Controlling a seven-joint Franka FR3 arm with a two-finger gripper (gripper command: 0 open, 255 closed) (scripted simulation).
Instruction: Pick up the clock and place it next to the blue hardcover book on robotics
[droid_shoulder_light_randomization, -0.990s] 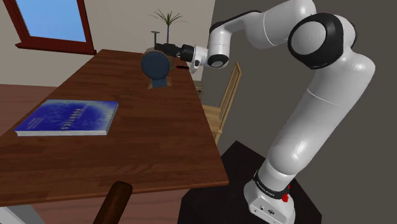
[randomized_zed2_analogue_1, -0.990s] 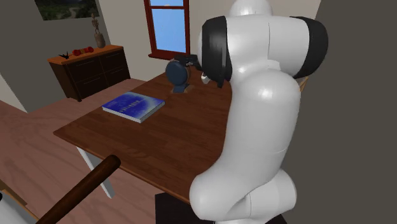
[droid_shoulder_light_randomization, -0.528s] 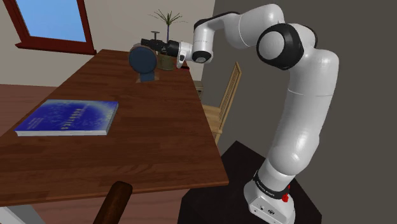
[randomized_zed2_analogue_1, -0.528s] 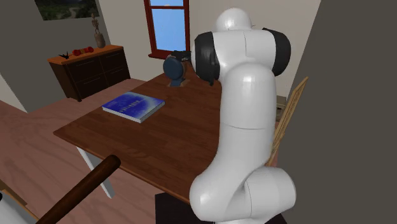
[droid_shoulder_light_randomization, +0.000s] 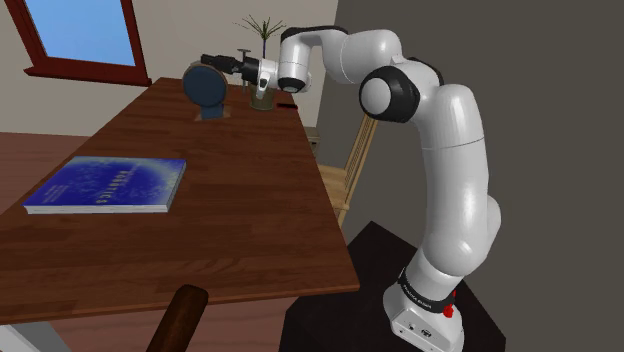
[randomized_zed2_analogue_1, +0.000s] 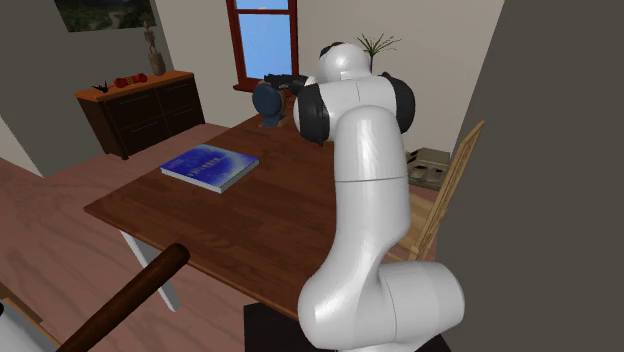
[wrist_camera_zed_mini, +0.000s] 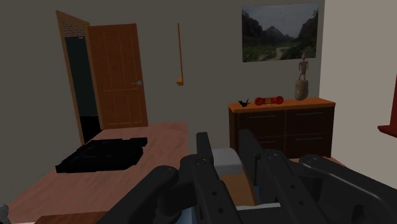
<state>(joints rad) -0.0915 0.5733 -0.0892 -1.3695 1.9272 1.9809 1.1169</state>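
1. Over on the shoulder view's left, a blue book (droid_shoulder_light_randomization: 105, 185) lies flat on the desk (droid_shoulder_light_randomization: 240, 225).
2. Well apart from it, at the desk's far end, the dark blue clock (droid_shoulder_light_randomization: 204, 86) is pinched in the jaws. Can't tell if its foot touches the wood.
3. Just right of that is a potted plant (droid_shoulder_light_randomization: 262, 98), then a wooden chair (droid_shoulder_light_randomization: 358, 150) at the desk's side.

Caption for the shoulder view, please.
Black gripper grips the dark blue clock at the wooden table's far end, far from the blue book.
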